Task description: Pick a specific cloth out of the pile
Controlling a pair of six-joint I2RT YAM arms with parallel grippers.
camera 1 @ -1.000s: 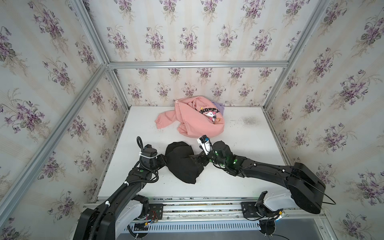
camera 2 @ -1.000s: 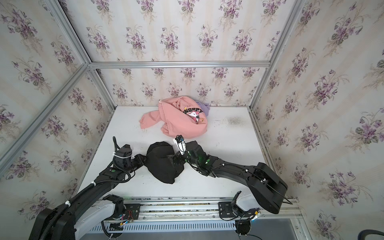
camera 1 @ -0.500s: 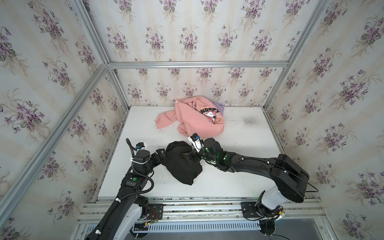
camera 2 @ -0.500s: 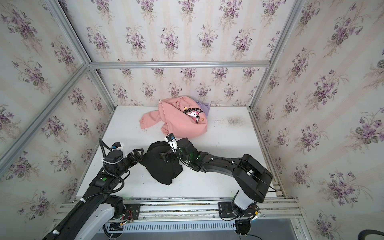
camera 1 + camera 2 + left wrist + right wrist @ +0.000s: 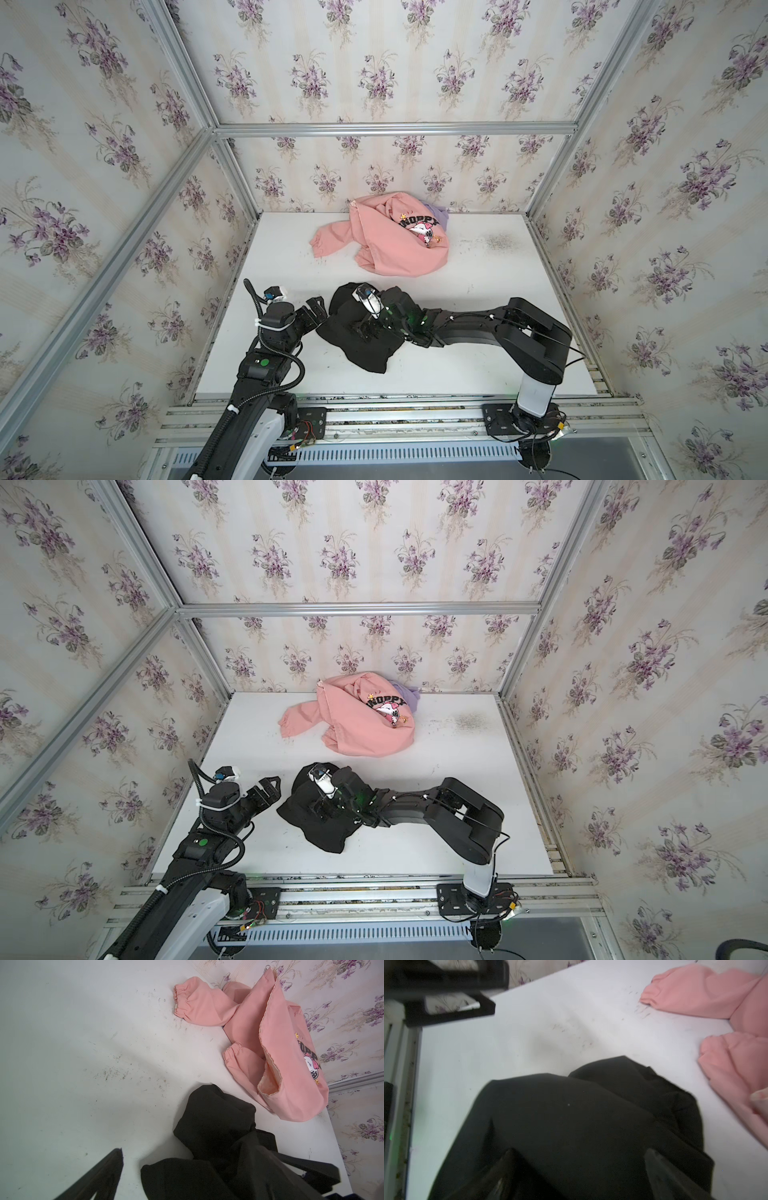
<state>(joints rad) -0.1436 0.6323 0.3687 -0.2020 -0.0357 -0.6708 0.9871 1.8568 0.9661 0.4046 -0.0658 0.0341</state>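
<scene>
Cloth [image 5: 370, 355] under right jaws — grip unclear, left jaws released alongside, sweatshirt [image 5: 390, 249] beyond.

Purple-flowered wallpaper walls [image 5: 374, 62], aluminium frame bars [image 5: 395, 128], scuffed white tabletop [image 5: 291, 257], even light

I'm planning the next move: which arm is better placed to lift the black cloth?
Probably right: the right gripper hangs over the black cloth, jaws open; the left gripper stands open beside its edge.

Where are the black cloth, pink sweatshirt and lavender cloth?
black cloth [image 5: 365, 355]: a top view, lower fold.
pink sweatshirt [image 5: 395, 253]: a top view, plain body.
lavender cloth [image 5: 442, 216]: a top view, exposed edge.
</scene>
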